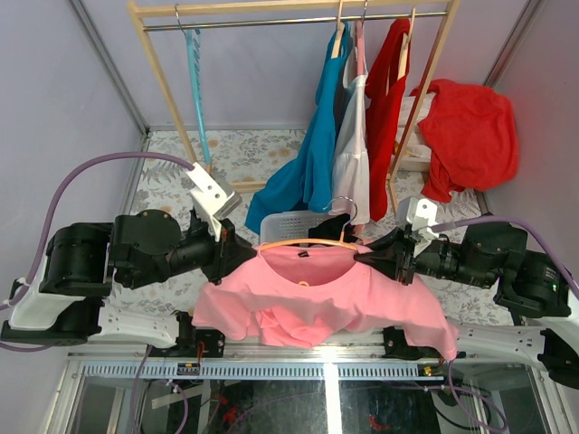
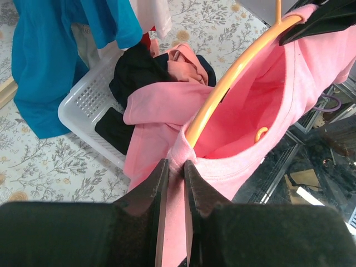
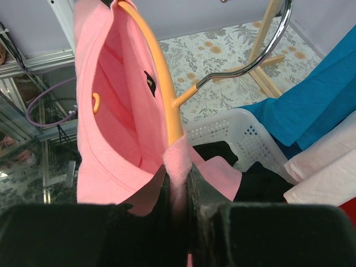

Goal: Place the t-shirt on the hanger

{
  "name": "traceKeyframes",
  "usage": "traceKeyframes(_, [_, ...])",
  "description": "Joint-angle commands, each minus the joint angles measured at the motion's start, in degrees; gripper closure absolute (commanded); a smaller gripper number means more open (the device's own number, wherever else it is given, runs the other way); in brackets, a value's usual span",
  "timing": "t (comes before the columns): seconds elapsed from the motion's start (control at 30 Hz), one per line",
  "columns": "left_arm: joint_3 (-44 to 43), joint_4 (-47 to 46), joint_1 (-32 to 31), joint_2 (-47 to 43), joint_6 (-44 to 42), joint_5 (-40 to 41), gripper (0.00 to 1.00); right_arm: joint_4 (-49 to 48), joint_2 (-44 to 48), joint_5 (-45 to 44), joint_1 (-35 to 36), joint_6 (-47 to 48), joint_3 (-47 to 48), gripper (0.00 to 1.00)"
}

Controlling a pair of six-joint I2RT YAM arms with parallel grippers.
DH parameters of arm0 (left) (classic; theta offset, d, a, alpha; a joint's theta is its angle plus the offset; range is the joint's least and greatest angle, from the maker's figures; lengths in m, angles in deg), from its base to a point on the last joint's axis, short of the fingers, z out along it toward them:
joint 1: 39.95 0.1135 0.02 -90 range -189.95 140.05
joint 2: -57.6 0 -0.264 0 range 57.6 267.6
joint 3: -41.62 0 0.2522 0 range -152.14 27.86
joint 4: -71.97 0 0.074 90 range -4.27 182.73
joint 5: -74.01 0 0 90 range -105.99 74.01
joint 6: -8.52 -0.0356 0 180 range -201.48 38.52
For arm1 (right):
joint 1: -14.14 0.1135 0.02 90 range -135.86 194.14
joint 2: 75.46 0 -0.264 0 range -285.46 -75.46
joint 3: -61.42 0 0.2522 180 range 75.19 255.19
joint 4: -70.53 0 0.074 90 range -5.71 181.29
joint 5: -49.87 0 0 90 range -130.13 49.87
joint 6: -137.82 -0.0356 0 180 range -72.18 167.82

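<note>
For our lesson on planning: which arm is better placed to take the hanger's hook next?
Right, probably. The hook sits nearer its jaws; both arms' jaws are shut on the t-shirt over the hanger ends.

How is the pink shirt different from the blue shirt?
The pink t-shirt is held up between the left gripper and right gripper; the blue shirt hangs from the rail. The pink t-shirt is on an orange hanger; the blue shirt is on a pale wooden hanger. Both hang on hangers.
</note>
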Motion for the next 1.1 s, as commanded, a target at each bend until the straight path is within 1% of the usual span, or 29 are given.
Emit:
traceKeyframes(0.0, [-2.2, -5.8, 0.2, 1.6, -0.5, 0.4, 0.98, -6.8, -1.0, 1.9, 0.0, -0.4, 1.0, 1.0])
traceKeyframes(0.17, [-2.6, -5.8, 0.3, 1.9, -0.4, 1.3, 0.95, -6.7, -1.5, 2.0, 0.0, -0.3, 1.6, 1.0])
traceKeyframes(0.33, [-2.6, -4.0, 0.3, 2.2, 0.4, 4.5, 0.96, -5.8, -1.7, 2.0, 0.0, 0.0, 3.0, 1.0])
traceKeyframes(0.6, [-0.9, -4.1, 0.3, 1.3, 0.8, 5.1, 0.96, -3.0, -1.3, 1.9, 0.1, 0.0, 4.0, 1.0])
traceKeyframes(0.7, [-0.2, -4.2, 0.4, 0.8, 0.9, 5.3, 0.92, -2.6, -1.3, 1.8, 0.0, 0.0, 3.3, 1.0])
traceKeyframes(0.87, [0.3, -4.3, 0.3, 0.1, 1.1, 5.3, 0.8, -2.6, -0.8, 1.8, 0.0, -0.1, 2.4, 1.0])
traceKeyframes(0.97, [0.8, -4.7, 0.3, 0.0, 1.0, 4.7, 0.79, -2.4, -0.4, 1.8, 0.0, -0.2, 2.3, 1.0])
traceKeyframes(1.07, [1.4, -5.6, 0.3, 0.0, 0.7, 3.7, 0.75, -2.6, -0.1, 1.7, 0.0, -0.3, 2.1, 1.0])
